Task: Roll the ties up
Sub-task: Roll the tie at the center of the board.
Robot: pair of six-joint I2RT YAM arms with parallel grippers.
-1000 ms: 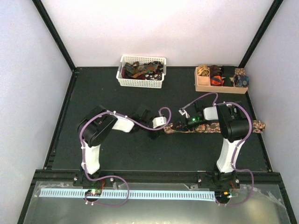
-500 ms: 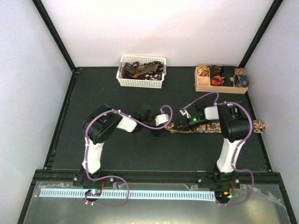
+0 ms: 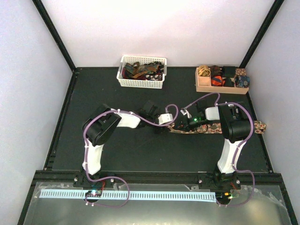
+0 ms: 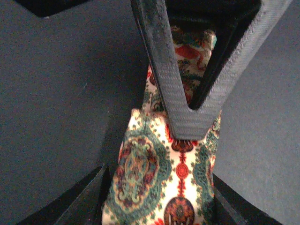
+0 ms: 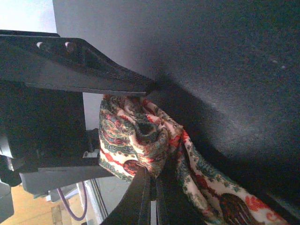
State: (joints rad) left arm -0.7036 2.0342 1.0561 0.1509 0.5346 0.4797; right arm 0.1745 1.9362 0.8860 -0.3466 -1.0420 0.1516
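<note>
Lying on worktop: long narrow floral neckwear tie in red, green and beige, stretched across the black worktop.
Left tool: fingers half open, closing on the tie's folded end.
Right tool: clenched around bunched tie fabric.

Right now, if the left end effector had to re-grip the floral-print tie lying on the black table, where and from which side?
Take the red-green-beige floral tie at its free left tip, where the left end effector sits. Come from above, fingers across the narrow width. The fabric lies flat on the black table, and the right end effector holds bunched fabric further along.
</note>
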